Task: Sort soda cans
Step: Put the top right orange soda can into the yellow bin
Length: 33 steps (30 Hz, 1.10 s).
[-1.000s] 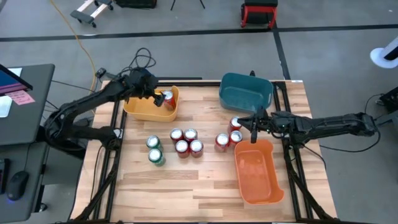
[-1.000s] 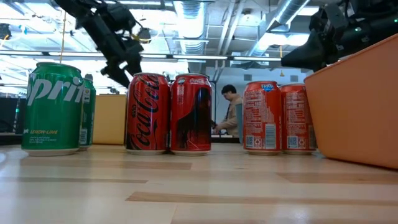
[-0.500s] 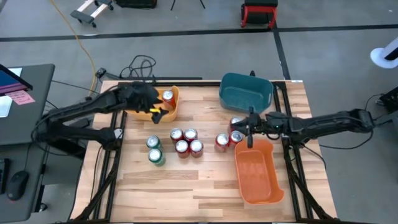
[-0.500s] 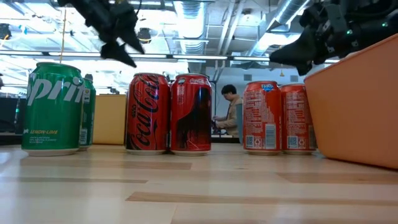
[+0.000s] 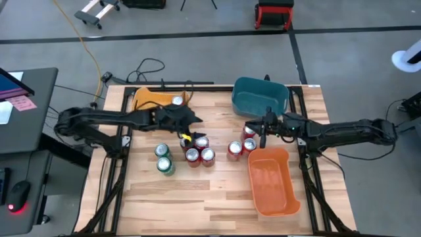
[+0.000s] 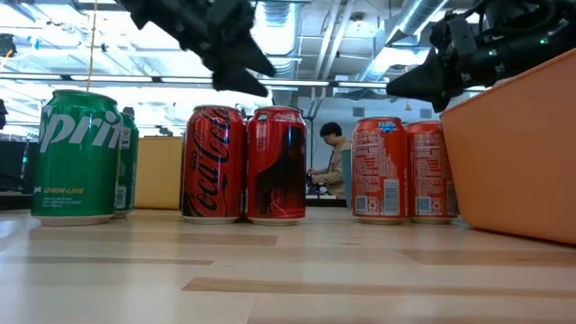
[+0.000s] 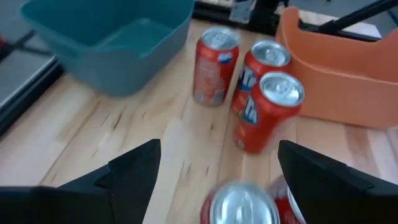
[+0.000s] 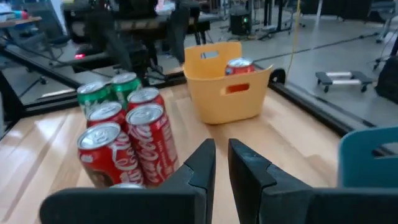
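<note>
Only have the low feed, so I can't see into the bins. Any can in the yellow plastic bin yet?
Observer: Yes, one red metal soda can stands in the yellow plastic bin.
Operator: Left gripper carrying anything?
Observer: No. The left gripper is open and holds nothing, over the cluster of four red cans.
Operator: And the right?
Observer: The right gripper is slightly open and holds nothing, near the three red cans by the orange plastic bin.

Robotics lab in an open industrial hall, grey concrete floor [image 5: 217,59] marked with dark tape lines, exposed ceiling ducts [image 6: 279,27] and strip lights, wooden table [image 5: 210,197] on a metal frame, a person [image 6: 335,166] seated at a distant desk
</note>
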### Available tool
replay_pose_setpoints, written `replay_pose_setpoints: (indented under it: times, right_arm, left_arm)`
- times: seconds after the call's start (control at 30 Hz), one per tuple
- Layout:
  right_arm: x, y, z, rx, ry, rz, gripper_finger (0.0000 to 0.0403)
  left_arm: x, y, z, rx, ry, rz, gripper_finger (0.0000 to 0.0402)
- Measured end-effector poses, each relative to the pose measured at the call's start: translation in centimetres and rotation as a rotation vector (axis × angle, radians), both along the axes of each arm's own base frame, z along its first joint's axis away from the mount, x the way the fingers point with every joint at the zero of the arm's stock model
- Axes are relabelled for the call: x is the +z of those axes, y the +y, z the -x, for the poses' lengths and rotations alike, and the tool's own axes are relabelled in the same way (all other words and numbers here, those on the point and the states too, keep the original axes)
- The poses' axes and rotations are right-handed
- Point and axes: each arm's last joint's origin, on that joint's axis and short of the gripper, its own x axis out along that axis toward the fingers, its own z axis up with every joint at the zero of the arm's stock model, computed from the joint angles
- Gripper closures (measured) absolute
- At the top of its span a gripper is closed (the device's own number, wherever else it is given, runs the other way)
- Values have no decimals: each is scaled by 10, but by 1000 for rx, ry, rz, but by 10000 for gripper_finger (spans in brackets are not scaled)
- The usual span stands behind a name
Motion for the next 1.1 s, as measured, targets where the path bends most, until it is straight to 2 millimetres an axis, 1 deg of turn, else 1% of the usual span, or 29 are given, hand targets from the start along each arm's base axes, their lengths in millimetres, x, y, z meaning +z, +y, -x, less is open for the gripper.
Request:
replay_pose_setpoints:
  times: [0.1,0.2,0.33,0.4,0.47,0.6,0.73,0.83,0.93,1.03,1.1]
  right_arm:
    - [1,0,3,3,28,31,333]
    - [2,0,4,-2,133,16,321]
    - [9,-2,5,-75,235,11,289]
    - [15,-3,4,-92,226,13,270]
    - [20,-3,3,-96,204,16,250]
    - [21,-4,4,-114,233,6,206]
    - [20,-7,17,-236,405,-55,171]
    - [21,-8,30,-313,502,-73,168]
    - [20,-7,39,-328,538,-117,179]
    - [8,-6,43,-333,598,-166,196]
    - [0,-6,39,-326,615,-190,208]
  left_arm:
    - [-9,0,-13,-15,-26,-24,84]
    - [-15,1,-23,-34,-47,-61,84]
    - [-23,3,-37,-56,-96,-121,84]
    - [-26,5,-44,-47,-141,-123,84]
    - [-28,11,-53,-41,-151,-106,84]
    - [-29,20,-74,-62,-109,-123,84]
    - [-33,25,-94,-87,-26,-153,83]
    - [-34,28,-105,-88,8,-192,83]
    - [-34,30,-112,-85,7,-208,83]
    - [-35,33,-113,-78,12,-207,83]
    - [-35,36,-112,-71,16,-205,83]
